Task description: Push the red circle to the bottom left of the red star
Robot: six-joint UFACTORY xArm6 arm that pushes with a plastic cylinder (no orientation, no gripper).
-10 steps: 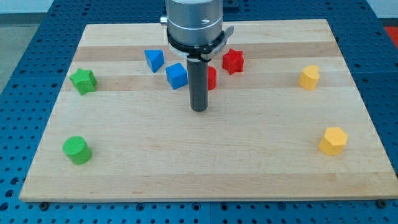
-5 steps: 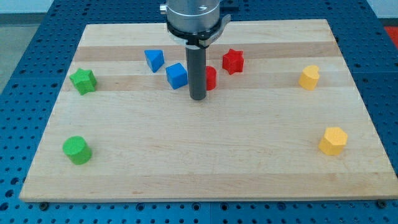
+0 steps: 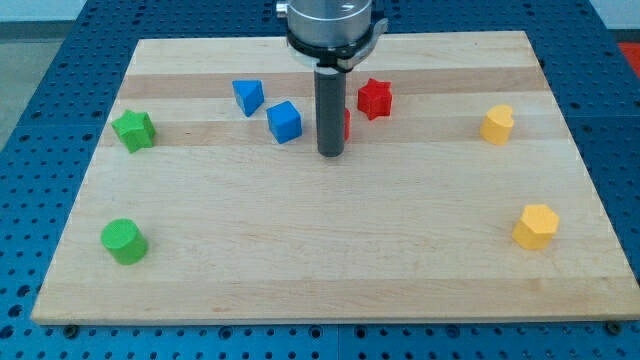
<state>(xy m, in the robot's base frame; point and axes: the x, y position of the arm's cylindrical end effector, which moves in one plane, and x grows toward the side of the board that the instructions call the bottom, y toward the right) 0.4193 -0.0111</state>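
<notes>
The red star (image 3: 375, 98) lies on the wooden board (image 3: 330, 250) near the view's top centre. The red circle (image 3: 346, 124) sits just to its lower left, almost wholly hidden behind my rod; only a thin red sliver shows at the rod's right side. My tip (image 3: 331, 153) rests on the board directly in front of the red circle, toward the view's bottom of it. The blue cube (image 3: 284, 121) is to the left of my rod, with a small gap between them.
A blue triangle (image 3: 248, 96) lies left of the blue cube. A green star (image 3: 133, 130) and a green circle (image 3: 124, 241) are at the view's left. A yellow heart-like block (image 3: 497, 124) and a yellow hexagon (image 3: 535, 226) are at the view's right.
My tip has moved toward the view's top and a little to the right, now covering most of the red circle. No block has visibly shifted.
</notes>
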